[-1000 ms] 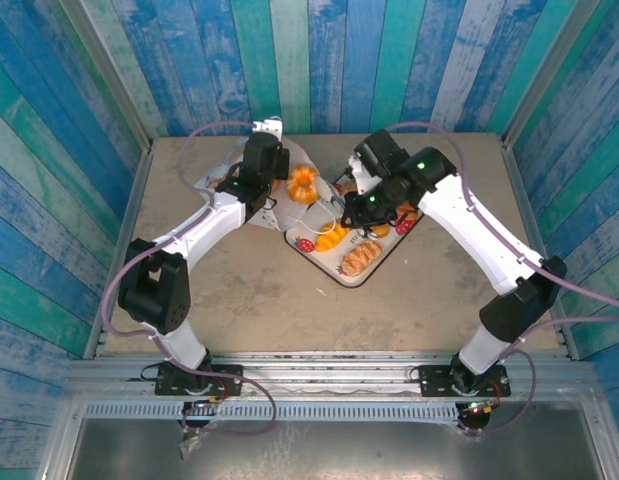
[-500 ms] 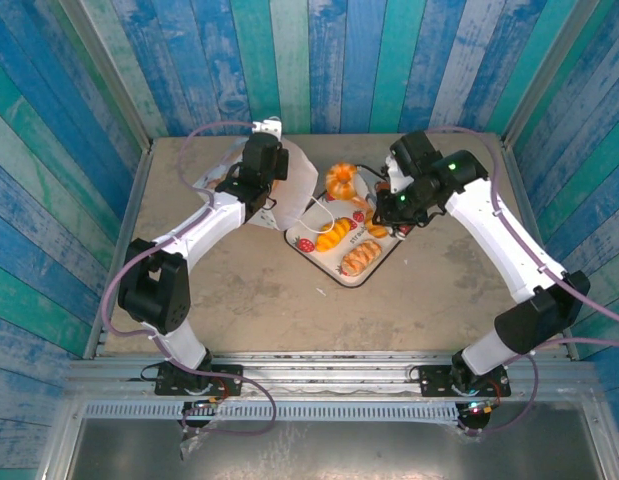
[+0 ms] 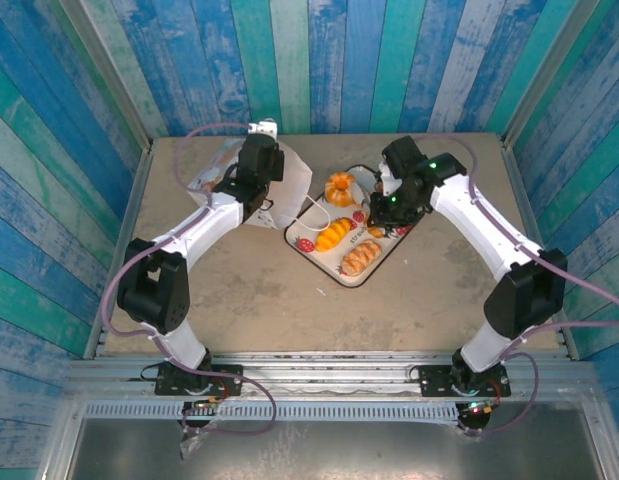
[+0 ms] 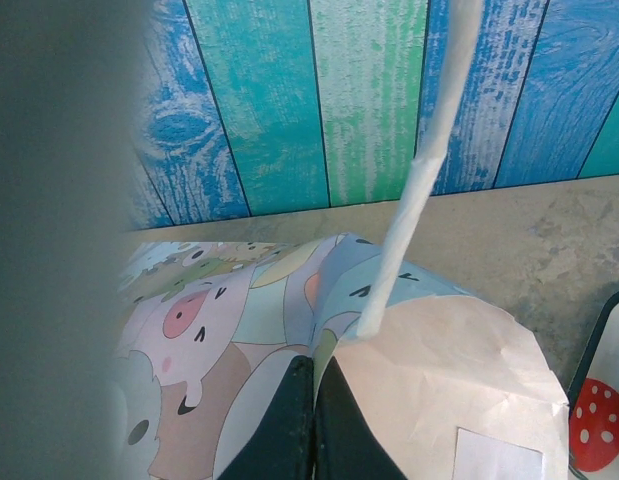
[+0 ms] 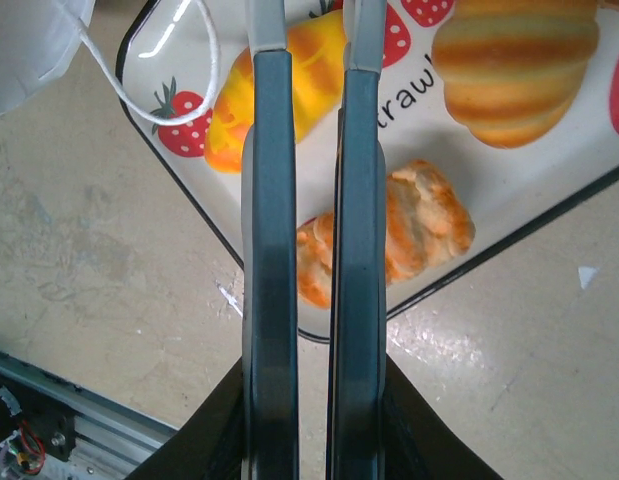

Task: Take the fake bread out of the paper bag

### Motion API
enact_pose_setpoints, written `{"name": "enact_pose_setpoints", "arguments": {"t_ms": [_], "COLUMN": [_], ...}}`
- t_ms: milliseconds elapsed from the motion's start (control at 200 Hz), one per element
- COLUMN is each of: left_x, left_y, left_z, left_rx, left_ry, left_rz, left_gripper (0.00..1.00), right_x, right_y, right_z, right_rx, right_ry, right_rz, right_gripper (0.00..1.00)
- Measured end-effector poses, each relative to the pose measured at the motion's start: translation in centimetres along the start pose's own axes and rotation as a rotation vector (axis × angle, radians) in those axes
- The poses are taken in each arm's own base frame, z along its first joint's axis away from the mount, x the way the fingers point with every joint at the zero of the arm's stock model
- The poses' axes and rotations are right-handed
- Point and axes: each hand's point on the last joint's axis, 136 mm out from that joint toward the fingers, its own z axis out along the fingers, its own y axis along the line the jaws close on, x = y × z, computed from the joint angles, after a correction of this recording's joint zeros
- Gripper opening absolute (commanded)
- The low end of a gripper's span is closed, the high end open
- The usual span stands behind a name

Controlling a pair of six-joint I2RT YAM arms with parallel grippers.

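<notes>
Glossy orange fake bread (image 3: pixel 334 232), lying outside and right of the creased white paper bag (image 3: pixel 294 195)

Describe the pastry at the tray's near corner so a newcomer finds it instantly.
Start at the strawberry-print tray mid-table, turned like a diamond. At its corner nearest the arm bases lies the braided roll. Its knobbly orange-and-cream crust sets it apart from the smooth yellow-orange pastry beside it.

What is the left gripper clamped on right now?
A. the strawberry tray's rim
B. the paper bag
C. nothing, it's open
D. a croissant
B: in the left wrist view the left gripper is shut on a fold of the paper bag, with the paper pinched between its dark tips.
</notes>
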Motion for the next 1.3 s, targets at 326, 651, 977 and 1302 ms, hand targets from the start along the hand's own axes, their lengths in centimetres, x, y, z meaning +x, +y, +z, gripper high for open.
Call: {"name": "enact_pose_setpoints", "arguments": {"t_ms": [326,651,977,1302], "left_x": [0.3,0.0,0.0,0.0], "left_y": [0.1,0.6,0.6,0.6], "left_z": [-0.1,-0.7,-0.7,-0.7], "left_rx": [-0.002,-0.014,-0.014,-0.014], "left_ry": [0.006,-0.004,-0.003,-0.003], "left_rz": [0.003,0.002,0.002,0.002], "left_gripper": [0.00,0.00,0.00,0.00], "right_x": [-0.7,-1.1,-1.7,-2.1], "right_y": [0.4,0.1,-1.1,-2.7], "right_z": [3.4,6.2,6.5,6.7], "right_rx": [-0.021,-0.022,-0.022,-0.010], "right_ry": [0.048,0.086,0.070,0.061], "right_rz": [-0.008,0.001,0.024,0.047], "right_gripper": [0.00,0.01,0.00,0.00]}}
